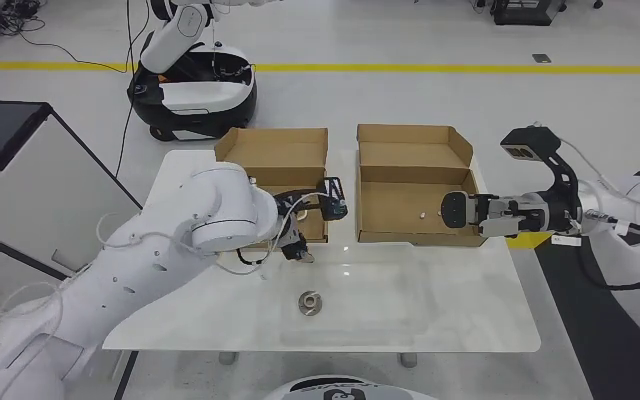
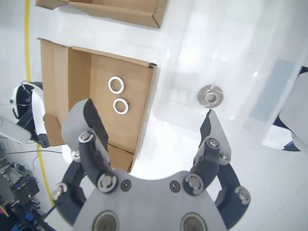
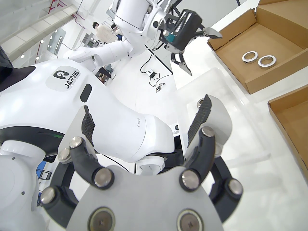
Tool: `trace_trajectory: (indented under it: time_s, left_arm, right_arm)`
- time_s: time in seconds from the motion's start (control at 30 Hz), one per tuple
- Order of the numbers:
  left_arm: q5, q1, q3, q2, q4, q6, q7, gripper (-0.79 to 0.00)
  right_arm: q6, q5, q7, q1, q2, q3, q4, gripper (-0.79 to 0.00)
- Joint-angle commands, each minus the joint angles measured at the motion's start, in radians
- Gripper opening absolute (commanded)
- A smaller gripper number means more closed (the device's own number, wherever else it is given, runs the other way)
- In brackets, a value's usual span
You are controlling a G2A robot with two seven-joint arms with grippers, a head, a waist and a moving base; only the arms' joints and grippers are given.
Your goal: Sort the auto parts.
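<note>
**Worktop** point(image 1: 450, 310): white, carrying two open cardboard boxes side by side, with a gap between them.

**Left box** point(image 2: 72, 85): holds two metal rings point(image 2: 117, 85) point(image 2: 121, 106), flat on its floor, close together but apart. Its front wall stands between them and the open worktop.

**Right box** point(image 1: 410, 150): holds two small pale items point(image 1: 425, 213), too small to identify.

**Flanged metal part** point(image 2: 211, 96): lies alone on the worktop in front of the left box, well apart from both boxes, within what looks like a clear shallow tray point(image 3: 216, 82).

**Left hand** point(image 2: 150, 121): fingers spread apart, holding nothing. It hangs above the left box's front corner nearest the gap, with the rings to one side of it and the flanged part to the other.

**Right hand** point(image 3: 144, 121): fingers spread apart, holding nothing. It is over the front part of the right box, just beside one of the pale items.

**Surroundings**: another white robot point(image 1: 195, 95) stands on the floor beyond the boxes.
</note>
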Motion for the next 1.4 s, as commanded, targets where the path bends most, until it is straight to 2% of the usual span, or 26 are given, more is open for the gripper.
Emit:
trace_trajectory:
  time_s: [0.0,0.23,0.37,0.5,1.1,1.23,1.37]
  left_arm:
    - [-0.026,-0.008,0.010,0.012,-0.032,0.013,-0.012,0.000]
    - [-0.061,-0.011,0.063,0.033,-0.091,0.023,-0.023,0.000]
    - [-0.063,-0.009,0.084,0.029,-0.099,0.027,-0.022,0.000]
    - [-0.086,-0.002,0.091,0.019,-0.099,0.091,0.018,0.000]
    - [-0.089,0.001,0.092,0.019,-0.099,0.091,0.026,0.000]
    - [-0.092,-0.003,0.119,0.008,-0.096,0.097,0.019,0.000]
    - [-0.102,-0.043,0.169,-0.020,-0.085,0.110,0.003,0.000]
  right_arm:
    - [0.000,0.000,0.000,0.000,0.000,0.000,0.000,0.000]
    - [0.000,0.000,0.000,0.000,0.000,0.000,0.000,0.000]
    - [0.000,0.000,0.000,0.000,0.000,0.000,0.000,0.000]
    - [0.000,0.000,0.000,0.000,0.000,0.000,0.000,0.000]
    - [0.000,0.000,0.000,0.000,0.000,0.000,0.000,0.000]
    - [0.000,0.000,0.000,0.000,0.000,0.000,0.000,0.000]
    - [0.000,0.000,0.000,0.000,0.000,0.000,0.000,0.000]
